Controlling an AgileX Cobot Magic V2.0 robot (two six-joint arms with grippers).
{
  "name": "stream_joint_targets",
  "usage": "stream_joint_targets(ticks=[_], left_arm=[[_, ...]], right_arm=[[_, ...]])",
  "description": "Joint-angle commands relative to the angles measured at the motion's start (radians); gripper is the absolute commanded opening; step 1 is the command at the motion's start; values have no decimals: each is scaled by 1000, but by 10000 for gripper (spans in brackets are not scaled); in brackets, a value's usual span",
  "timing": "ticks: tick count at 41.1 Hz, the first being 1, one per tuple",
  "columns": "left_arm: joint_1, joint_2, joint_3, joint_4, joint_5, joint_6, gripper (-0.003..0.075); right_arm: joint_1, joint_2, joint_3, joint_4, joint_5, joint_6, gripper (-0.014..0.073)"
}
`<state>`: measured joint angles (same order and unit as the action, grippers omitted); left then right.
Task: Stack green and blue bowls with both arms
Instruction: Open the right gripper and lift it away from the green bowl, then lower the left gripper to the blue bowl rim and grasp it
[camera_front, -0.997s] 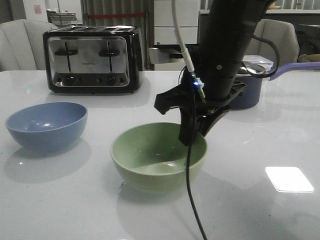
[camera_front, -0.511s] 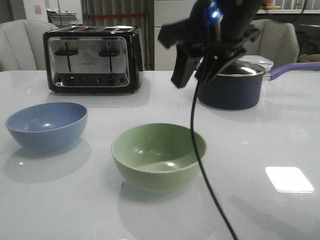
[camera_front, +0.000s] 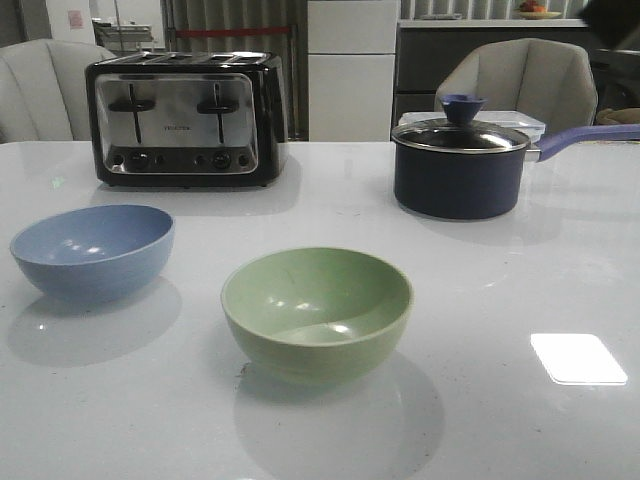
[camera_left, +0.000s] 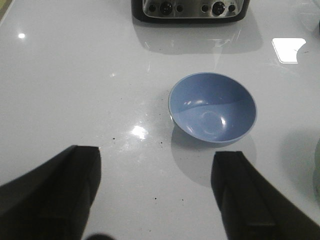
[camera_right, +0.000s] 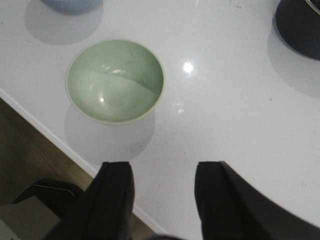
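The left tool (camera_left: 156, 192) hangs above the table with its two black fingers (camera_left: 60, 195) spread wide and nothing between them; below it, between the fingers in its own wrist view, sits the round matte dusty-blue bowl (camera_left: 213, 108). The right tool (camera_right: 162, 200) is likewise released, its black fingers (camera_right: 116, 200) parted over bare table near the edge, with the round matte sage-green bowl (camera_right: 115, 80) beyond them, untouched.

In the front view only a blurred bit of the right arm shows, at the top right corner. The glossy white table (camera_front: 500, 290) carries the blue bowl (camera_front: 92, 250) at the left and the green bowl (camera_front: 317, 313) near the middle, both upright, empty and well apart. Behind the blue bowl stands a black and chrome four-slot toaster (camera_front: 185, 120). Further right at the back sits a dark navy lidded saucepan (camera_front: 460, 165) with a purple handle.
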<state>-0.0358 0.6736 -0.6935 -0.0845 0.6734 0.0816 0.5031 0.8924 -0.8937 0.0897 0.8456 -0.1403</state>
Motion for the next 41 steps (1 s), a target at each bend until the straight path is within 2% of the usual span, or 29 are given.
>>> stream_joint_targets(ticks=[1, 12, 26, 41], left_arm=[[-7, 26, -29, -7, -84, -1, 526], [-7, 243, -101, -51, -63, 18, 526], [-9, 650, -298, -67, -51, 20, 526], [-72, 1016, -516, -67, -74, 20, 526]], right_arm=[[0, -84, 13, -11, -25, -8, 416], [0, -160, 42, -11, -19, -8, 416], [0, -159, 42, -11, -19, -8, 416], [0, -159, 42, -11, -19, -8, 416]])
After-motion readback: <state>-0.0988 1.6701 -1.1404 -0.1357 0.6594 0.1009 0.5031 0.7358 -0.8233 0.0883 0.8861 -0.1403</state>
